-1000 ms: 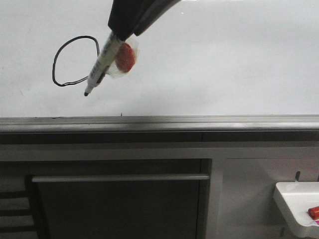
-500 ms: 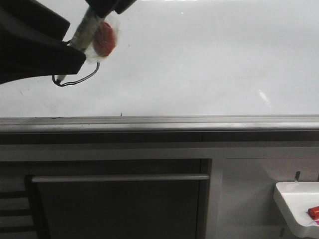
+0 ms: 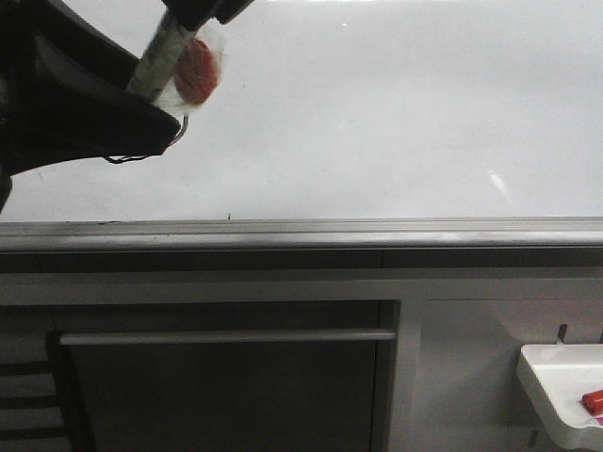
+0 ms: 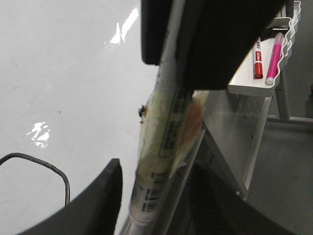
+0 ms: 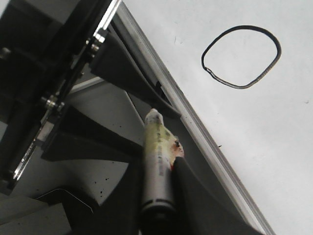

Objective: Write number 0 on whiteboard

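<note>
The whiteboard (image 3: 396, 122) fills the upper front view. The number 0 (image 5: 239, 87) is a closed black lopsided oval in the right wrist view. In the front view my left gripper (image 3: 151, 104) hides all of it but a bit of its lower stroke (image 3: 127, 158). My right gripper (image 5: 157, 191) is shut on a marker (image 5: 157, 156) and comes in from the top (image 3: 193, 11). The marker (image 3: 160, 58) has a red blob (image 3: 196, 72) taped to it. My left gripper (image 4: 156, 196) is open, its fingers on either side of the marker's (image 4: 166, 132) lower end without touching.
The board's grey edge strip (image 3: 301, 231) runs across the front view, with a dark cabinet and handle bar (image 3: 226, 335) below. A white tray (image 3: 556, 377) at the lower right holds a red marker (image 4: 257, 61) and a pink one (image 4: 274, 58).
The right gripper carried the marker up and left, off the board. The left gripper came in from the left and now stands around the marker's lower end, covering the 0.
</note>
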